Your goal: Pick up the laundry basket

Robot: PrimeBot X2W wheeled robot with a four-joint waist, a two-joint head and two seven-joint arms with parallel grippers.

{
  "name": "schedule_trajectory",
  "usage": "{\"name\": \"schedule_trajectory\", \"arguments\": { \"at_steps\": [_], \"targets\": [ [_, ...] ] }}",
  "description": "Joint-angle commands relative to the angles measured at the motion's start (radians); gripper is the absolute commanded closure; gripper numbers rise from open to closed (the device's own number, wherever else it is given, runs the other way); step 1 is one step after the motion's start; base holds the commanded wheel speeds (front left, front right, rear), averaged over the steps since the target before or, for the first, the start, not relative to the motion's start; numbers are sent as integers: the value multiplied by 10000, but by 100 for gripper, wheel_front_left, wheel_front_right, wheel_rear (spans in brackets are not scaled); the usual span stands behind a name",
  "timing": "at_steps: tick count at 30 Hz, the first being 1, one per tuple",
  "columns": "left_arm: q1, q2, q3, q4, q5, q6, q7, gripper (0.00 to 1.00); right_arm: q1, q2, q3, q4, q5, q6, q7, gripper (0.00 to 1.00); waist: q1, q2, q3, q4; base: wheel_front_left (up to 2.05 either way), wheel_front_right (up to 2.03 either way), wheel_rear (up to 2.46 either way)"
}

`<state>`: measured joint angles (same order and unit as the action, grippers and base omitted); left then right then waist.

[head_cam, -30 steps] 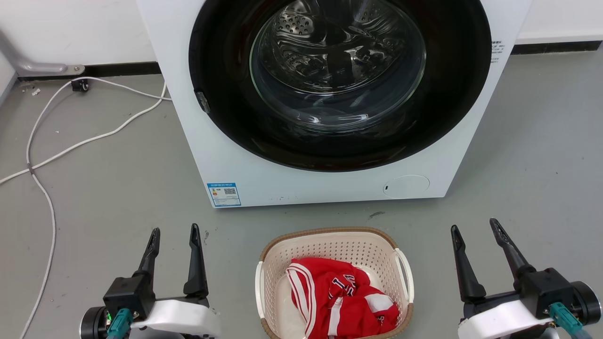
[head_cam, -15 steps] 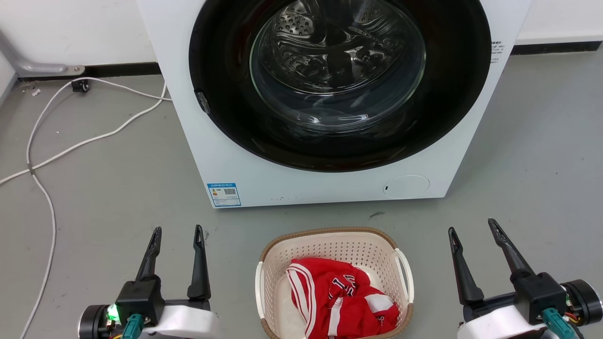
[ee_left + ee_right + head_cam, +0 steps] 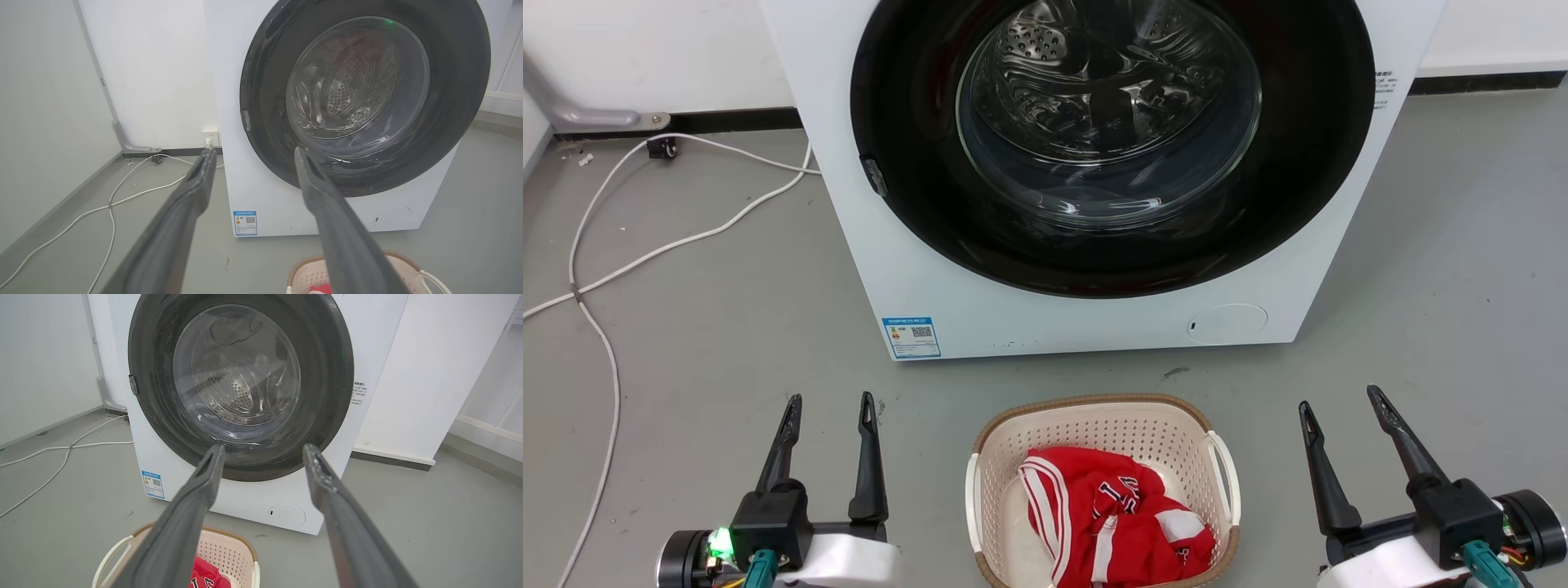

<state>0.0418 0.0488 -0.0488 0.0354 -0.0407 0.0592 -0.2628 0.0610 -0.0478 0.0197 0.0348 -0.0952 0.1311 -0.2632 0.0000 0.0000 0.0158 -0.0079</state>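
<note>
From the head view, the laundry basket (image 3: 1094,402) sits on the grey floor (image 3: 1421,286) just in front of the front-loading washing machine (image 3: 1013,327), a red-and-white jersey (image 3: 1111,514) crumpled inside it. The left gripper (image 3: 830,398) and right gripper (image 3: 1338,396) flank it, each well apart from its white side handles, jaws spread and empty. Over the last second the left gripper has rolled slightly at the wrist; the basket has not shifted. I read this as a setting-up adjustment, with the reach for the handles still to begin. In the left wrist view, the left gripper (image 3: 253,150) points at the machine's door with its fingers parted around nothing, and the basket (image 3: 304,277) lies low and to the side of them, not between them. In the right wrist view, the right gripper (image 3: 263,446) is likewise open and aimed at the door, with the basket (image 3: 220,551) below, partly behind one finger. Both arms probably need to drop and swing inward.
</note>
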Motion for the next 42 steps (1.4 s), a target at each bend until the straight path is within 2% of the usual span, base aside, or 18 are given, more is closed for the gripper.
{"name": "schedule_trajectory", "arguments": {
  "at_steps": [1, 19, 26, 33, 42],
  "targets": [
    [100, 27, 27, -18, -5, 28, -30, 0, 32, -44, -13, 26, 120, -5, -25, 0, 0, 0, -3, -3, 0, 0, 0],
    [64, 27, 49, 35, -56, 43, -30, 0, -16, -42, -11, 32, 114, -7, -25, 0, 0, 0, 24, -12, 0, 0, 0],
    [-154, 27, 120, 437, -379, -152, -30, 0, -202, -42, 13, 264, -50, -7, -25, 0, 0, 0, 222, -44, 0, 0, 0],
    [-1035, 25, 97, 1592, -569, -530, -30, 0, -961, -36, -58, 1231, -483, -7, -25, 0, 0, 0, 968, -123, 0, 0, 0],
    [-2708, 24, 56, 4058, -629, -948, -28, 0, -2515, -33, -1, 3174, -1195, -7, -23, 0, 0, 0, 2359, -267, 0, 0, 0]
  ]
}}
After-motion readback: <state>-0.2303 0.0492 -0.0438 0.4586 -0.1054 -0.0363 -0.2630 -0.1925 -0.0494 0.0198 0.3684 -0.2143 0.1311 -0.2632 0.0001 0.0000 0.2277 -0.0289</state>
